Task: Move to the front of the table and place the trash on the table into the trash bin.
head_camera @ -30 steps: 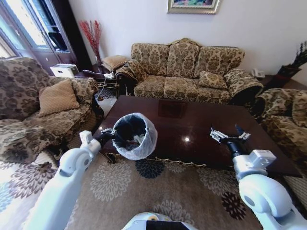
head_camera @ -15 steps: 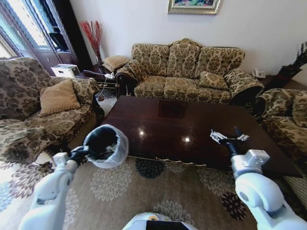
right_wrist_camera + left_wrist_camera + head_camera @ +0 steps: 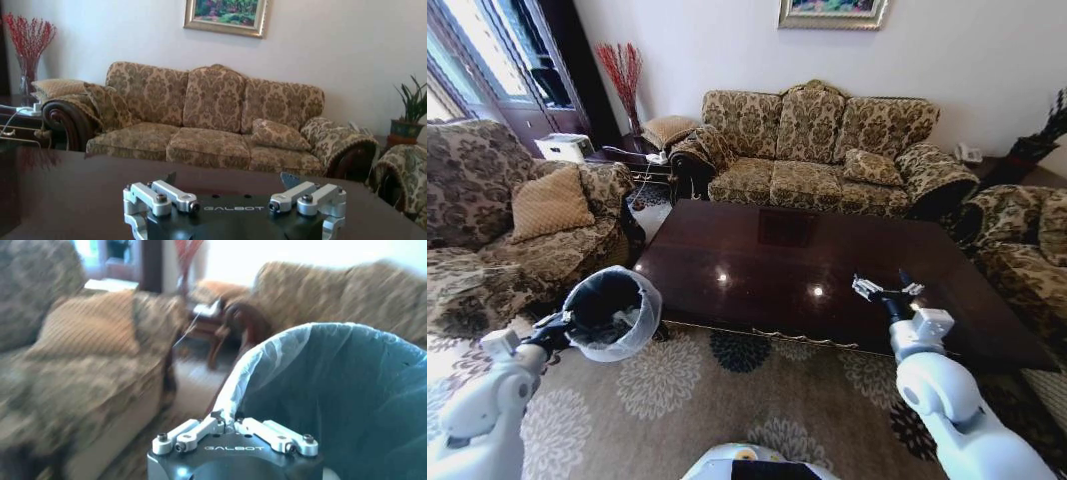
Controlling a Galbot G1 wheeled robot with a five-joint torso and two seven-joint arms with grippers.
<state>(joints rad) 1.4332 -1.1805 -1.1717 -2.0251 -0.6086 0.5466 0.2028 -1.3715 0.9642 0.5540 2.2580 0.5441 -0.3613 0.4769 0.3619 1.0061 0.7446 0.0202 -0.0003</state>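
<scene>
1. The robot stands at the long front edge of the dark table [image 3: 827, 270], whose glossy top shows no litter, just light reflections.

2. Its left gripper [image 3: 560, 322] is clamped on the rim of the bin [image 3: 612, 313], pinching the pale bag liner, and holds the bin off the near left corner of the table, above the patterned rug [image 3: 727, 390], mouth tilted toward the robot.

3. From the left wrist, the fingers [image 3: 220, 421] meet on the folded edge of the liner [image 3: 293, 370], with the bluish inside of the bag beyond.

4. The right gripper [image 3: 884, 290] hovers over the right part of the table with its fingers spread and nothing between them.

5. With no trash visible on the table, the job looks to be at its closing step, handling the bin itself.

6. The next move appears to call for lowering the bin upright onto the rug, clear of the table leg, before the rim is let go.
</scene>
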